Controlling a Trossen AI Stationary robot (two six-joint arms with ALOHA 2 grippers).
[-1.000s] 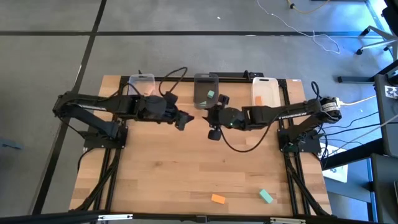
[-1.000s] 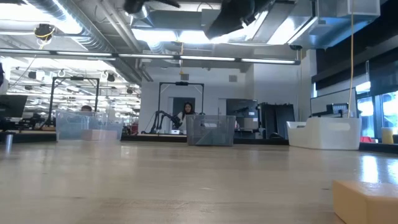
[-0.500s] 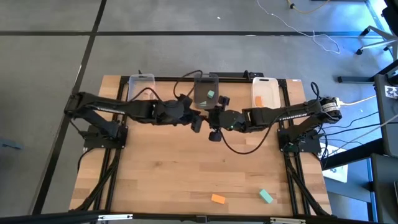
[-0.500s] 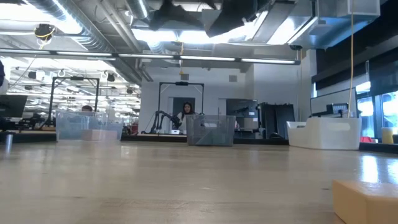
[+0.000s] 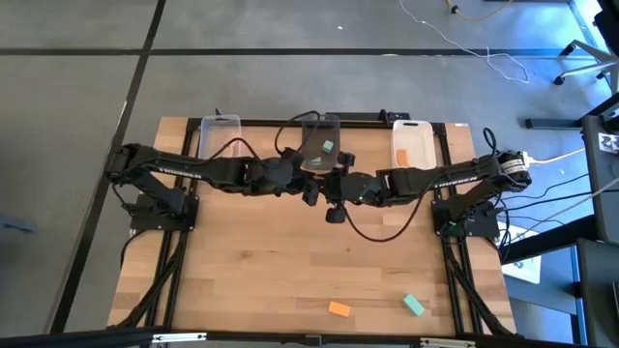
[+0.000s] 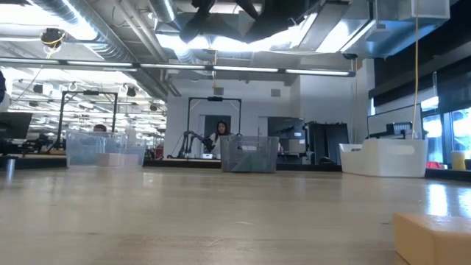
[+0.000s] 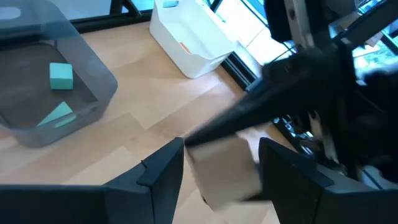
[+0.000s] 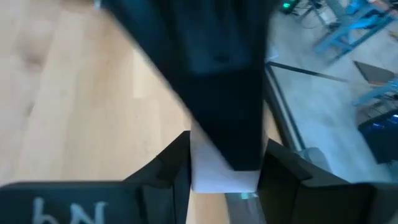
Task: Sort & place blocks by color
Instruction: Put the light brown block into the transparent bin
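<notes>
A pale pink block [image 7: 222, 173] is held in the air over the middle of the table, just in front of the grey bin [image 5: 321, 141]. My right gripper [image 5: 330, 186] is shut on it; the block also shows in the right wrist view [image 8: 221, 174]. My left gripper [image 5: 311, 189] has reached in from the left, and its open fingers stand close on either side of the same block. In the high view the two grippers hide the block. An orange block [image 5: 339, 309] and a teal block [image 5: 414, 305] lie flat near the table's near edge. My right gripper pinches the pink block by two opposite faces [image 8: 198, 177] between its two fingers. It reaches in about level from the table's right. The block is clear of the table. My left gripper's fingers [image 7: 163, 171] flank the block; I cannot tell whether they touch it.
Three bins stand along the far edge: a clear one [image 5: 221, 130] at the left, the grey one with teal blocks [image 7: 61, 76] in the middle, and a white one [image 5: 411, 141] holding an orange block. A black cable [image 5: 372, 230] loops below the right arm.
My left gripper has gone toward the table's right edge, from left of centre up to my right gripper, and now stands around the pink block. My right gripper has stayed where it was with the block.
</notes>
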